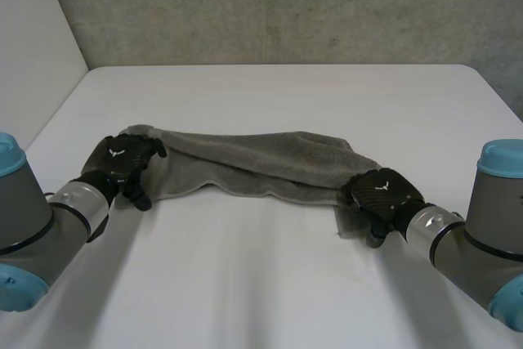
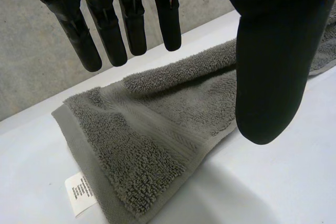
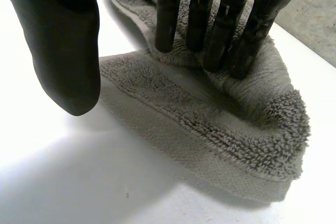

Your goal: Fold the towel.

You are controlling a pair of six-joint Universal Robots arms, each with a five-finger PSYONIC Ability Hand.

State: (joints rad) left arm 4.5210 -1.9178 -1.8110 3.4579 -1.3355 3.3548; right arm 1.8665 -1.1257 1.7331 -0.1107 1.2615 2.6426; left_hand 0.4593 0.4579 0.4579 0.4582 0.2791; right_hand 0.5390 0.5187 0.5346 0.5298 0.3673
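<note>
Under straight, uncurled fingers of left hand and right hand, towel ends, ungripped.

Soft, even light falls from above, leaving the white table bright and slightly glaring in the wrist views, while the grey towel casts a faint shadow along its edge.

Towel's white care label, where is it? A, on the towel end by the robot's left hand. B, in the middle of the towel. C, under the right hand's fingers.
A: in the left wrist view the label sticks out from the hem of the towel at the end that lies by the left hand.
</note>
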